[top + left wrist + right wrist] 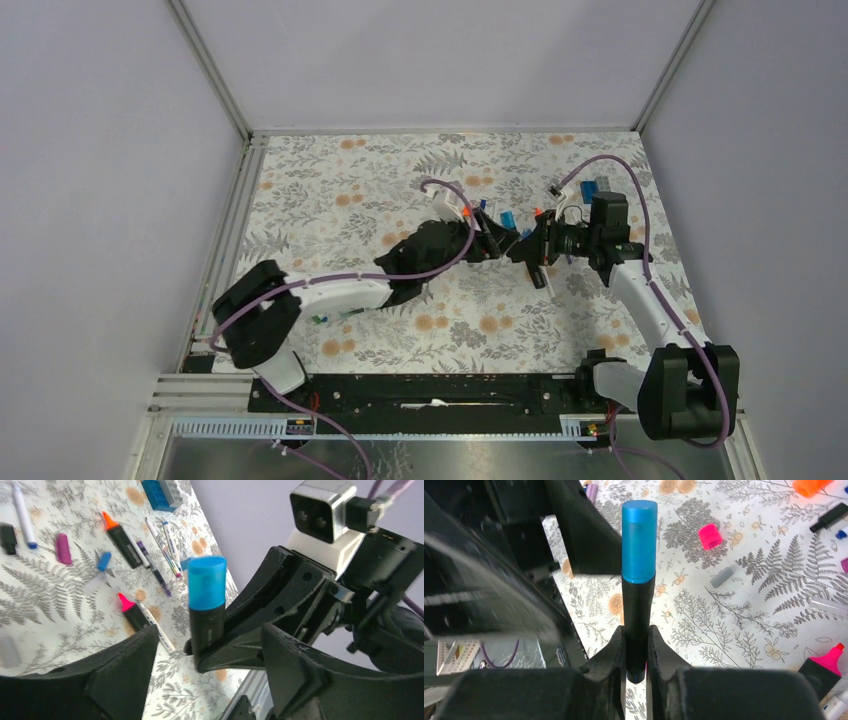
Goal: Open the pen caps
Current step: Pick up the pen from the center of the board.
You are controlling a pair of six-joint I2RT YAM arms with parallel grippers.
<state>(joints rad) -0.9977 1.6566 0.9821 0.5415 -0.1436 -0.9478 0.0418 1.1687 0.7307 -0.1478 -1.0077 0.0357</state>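
A chunky black highlighter [638, 610] with a blue cap [639, 540] on it stands upright above the table. My right gripper [637, 635] is shut on its lower barrel. In the left wrist view the same capped highlighter [206, 630] rises between the spread fingers of my left gripper [209, 636], which is open and touches neither the barrel nor the blue cap [206, 582]. From above, the left gripper [497, 245] and the right gripper [532, 248] meet nose to nose at the middle of the table.
On the flowered cloth lie an orange-tipped highlighter [120, 535], a pink-tipped one [131, 612], thin pens [167, 550], a loose pink cap [710, 536], a grey cap [723, 577], a small blue cap [104, 560] and a blue block [162, 492]. Walls enclose the table.
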